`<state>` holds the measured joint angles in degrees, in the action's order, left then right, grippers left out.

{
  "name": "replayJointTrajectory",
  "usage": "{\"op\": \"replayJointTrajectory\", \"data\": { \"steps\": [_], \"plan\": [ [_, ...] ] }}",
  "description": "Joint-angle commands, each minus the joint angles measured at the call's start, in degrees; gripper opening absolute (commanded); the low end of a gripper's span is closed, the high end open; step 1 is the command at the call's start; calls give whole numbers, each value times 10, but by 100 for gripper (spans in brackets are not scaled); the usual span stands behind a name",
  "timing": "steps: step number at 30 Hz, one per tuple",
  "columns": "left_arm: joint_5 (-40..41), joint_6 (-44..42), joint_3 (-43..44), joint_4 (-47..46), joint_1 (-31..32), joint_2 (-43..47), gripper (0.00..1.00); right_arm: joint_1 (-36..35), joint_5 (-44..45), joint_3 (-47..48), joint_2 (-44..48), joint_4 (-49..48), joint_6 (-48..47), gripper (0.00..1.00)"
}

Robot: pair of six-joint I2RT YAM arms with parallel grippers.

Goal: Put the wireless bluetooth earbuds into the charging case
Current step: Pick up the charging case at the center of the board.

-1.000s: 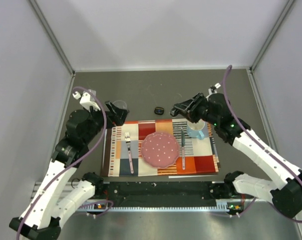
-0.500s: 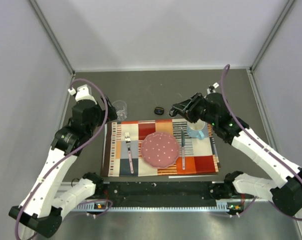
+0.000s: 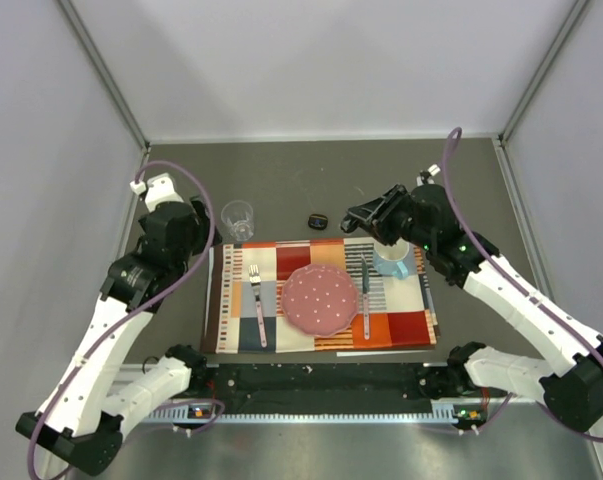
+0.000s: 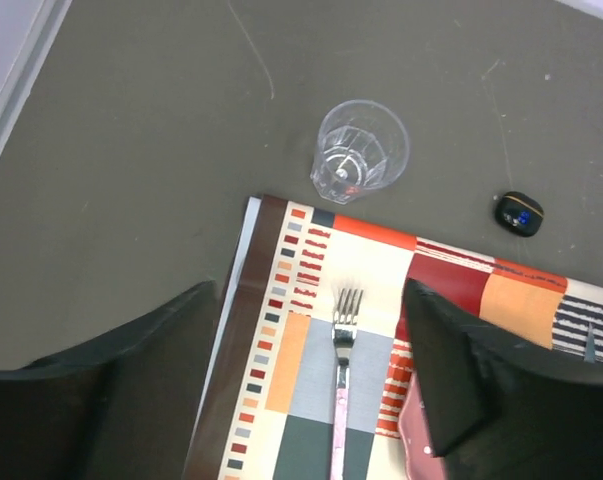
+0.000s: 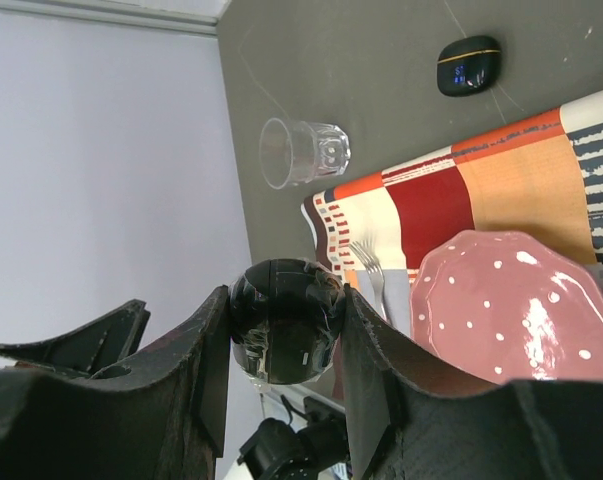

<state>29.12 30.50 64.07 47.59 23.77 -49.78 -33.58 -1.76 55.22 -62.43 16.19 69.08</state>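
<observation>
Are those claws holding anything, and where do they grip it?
The right gripper pinches a glossy black rounded object by its two sides; the left gripper holds nothing.

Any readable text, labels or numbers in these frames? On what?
Nothing legible.
Case: blue lit marks, maybe digits, too small to read.
Glossy black thing in the right gripper: small pale mark, blurred, unreadable.
Placemat, plate, glass: patterns only, no text.
</observation>
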Motion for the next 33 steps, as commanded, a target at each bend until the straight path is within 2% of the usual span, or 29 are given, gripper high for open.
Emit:
{"op": "replayJointTrajectory", "data": {
  "steps": [1,4,6,8,11,12,13,14,15,17,18,19,20,28,33],
  "plan": [
    [-34,10,-4,-57,2,31,71,-6,13,18,14,-4,-11,0],
    [-92,-9,-13,-78,2,44,54,-6,16,14,24,0,-11,0],
    [-130,-16,-20,-92,2,47,40,-5,16,12,27,1,-11,0],
    [-161,-20,-32,-121,2,52,41,-5,16,10,31,2,-11,0],
    [-283,-46,-85,-196,3,72,55,-6,15,11,30,2,-2,0],
    [-316,-41,-101,-257,2,79,60,-6,11,13,28,0,3,0],
    [-385,-32,-117,-288,2,93,63,-6,-1,14,26,-1,7,0],
    [-418,-26,-150,-329,2,99,64,-7,-9,15,21,-4,13,0],
    [-441,-14,-167,-401,3,105,65,-9,-17,14,19,-11,35,0],
    [-475,37,-224,-487,4,121,79,-13,-39,-3,14,-30,64,0],
    [-482,58,-245,-580,6,127,86,-17,-43,-10,12,-55,99,0],
    [-484,61,-282,-621,11,138,96,-30,-47,-17,12,-69,117,0],
    [-477,57,-297,-654,15,143,99,-37,-47,-30,10,-87,132,0],
    [-406,-19,-344,-810,105,127,99,-93,-18,-55,-4,-156,246,0],
    [-396,-53,-326,-817,157,79,99,-102,-29,-55,-29,-199,276,0]
  ]
}}
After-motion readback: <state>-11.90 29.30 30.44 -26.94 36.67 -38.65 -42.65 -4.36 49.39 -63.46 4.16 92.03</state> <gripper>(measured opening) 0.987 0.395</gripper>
